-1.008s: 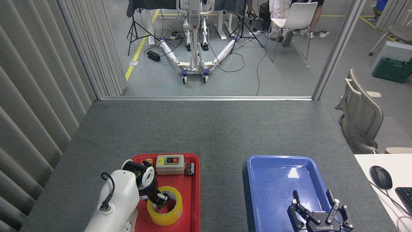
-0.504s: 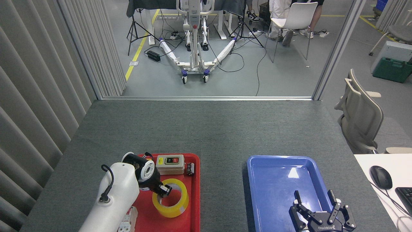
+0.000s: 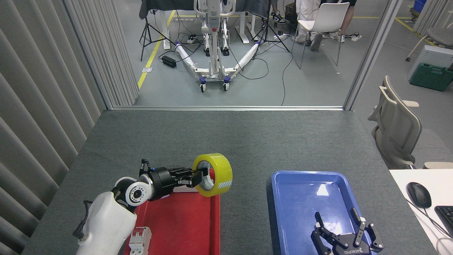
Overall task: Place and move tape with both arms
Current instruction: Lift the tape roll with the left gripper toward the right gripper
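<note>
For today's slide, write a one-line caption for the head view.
Left claw holds the yellow tape above the red tray; right claw waits open over the blue tray.

Grey carpet-topped table (image 3: 226, 141) up front, beige vertical blinds (image 3: 46, 81) on the left. Past the glass partition there's a grey floor (image 3: 311, 85) with yellow line tape (image 3: 153, 53), loose cables, tripods, a white chair (image 3: 324, 21), and a beige office chair (image 3: 396, 127) off right.

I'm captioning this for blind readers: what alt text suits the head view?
The left claw holds a yellow tape roll lifted above a red tray on a grey table. The right claw hangs open over a blue tray.
</note>
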Motion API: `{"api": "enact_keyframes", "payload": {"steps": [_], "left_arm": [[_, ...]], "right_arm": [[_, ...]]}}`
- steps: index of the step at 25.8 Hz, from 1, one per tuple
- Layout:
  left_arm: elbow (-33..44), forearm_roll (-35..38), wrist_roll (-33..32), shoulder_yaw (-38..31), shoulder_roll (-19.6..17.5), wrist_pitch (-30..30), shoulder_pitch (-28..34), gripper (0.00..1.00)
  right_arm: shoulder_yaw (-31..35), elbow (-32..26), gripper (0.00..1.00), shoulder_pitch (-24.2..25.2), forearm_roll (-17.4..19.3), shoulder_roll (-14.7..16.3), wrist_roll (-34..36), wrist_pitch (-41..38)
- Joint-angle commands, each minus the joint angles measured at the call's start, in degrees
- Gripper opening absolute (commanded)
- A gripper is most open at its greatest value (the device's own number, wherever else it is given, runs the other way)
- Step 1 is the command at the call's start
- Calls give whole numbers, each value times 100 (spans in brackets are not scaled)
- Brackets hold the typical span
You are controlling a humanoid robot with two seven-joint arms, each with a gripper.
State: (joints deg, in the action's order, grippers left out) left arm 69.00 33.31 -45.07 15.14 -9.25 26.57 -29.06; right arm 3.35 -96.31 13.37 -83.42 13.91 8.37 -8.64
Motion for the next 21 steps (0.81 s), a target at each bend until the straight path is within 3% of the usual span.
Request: {"api": "enact_keyframes", "payload": {"steps": [1, 2, 5, 8, 14, 16, 21], "left_arm": [[-651, -1828, 165, 569, 64, 1474, -74, 0], [-844, -2144, 165, 859, 90, 1843, -188, 0], [-1011, -2750, 165, 1500, 99, 1843, -285, 0], [-1064, -2909, 165, 1790, 239, 1843, -267, 0], [-1275, -2909, 165, 1984, 477, 1843, -267, 0], [-1275, -2909, 165, 1993, 477, 1843, -276, 0], [-1301, -2909, 174, 2054, 486, 1843, -276, 0]], "right_arm": [[-1, -2, 100, 25, -8, -3, 148, -252], [-1, -2, 100, 25, -8, -3, 148, -270], [-1, -2, 100, 25, -8, 6, 157, -393], [-1, -11, 100, 34, -17, -3, 157, -692], [245, -72, 100, 192, -17, 217, 798, -2792], [404, -204, 100, 324, 36, 463, 1220, -3636], [527, -257, 100, 342, 511, 586, 1449, -3636]]}}
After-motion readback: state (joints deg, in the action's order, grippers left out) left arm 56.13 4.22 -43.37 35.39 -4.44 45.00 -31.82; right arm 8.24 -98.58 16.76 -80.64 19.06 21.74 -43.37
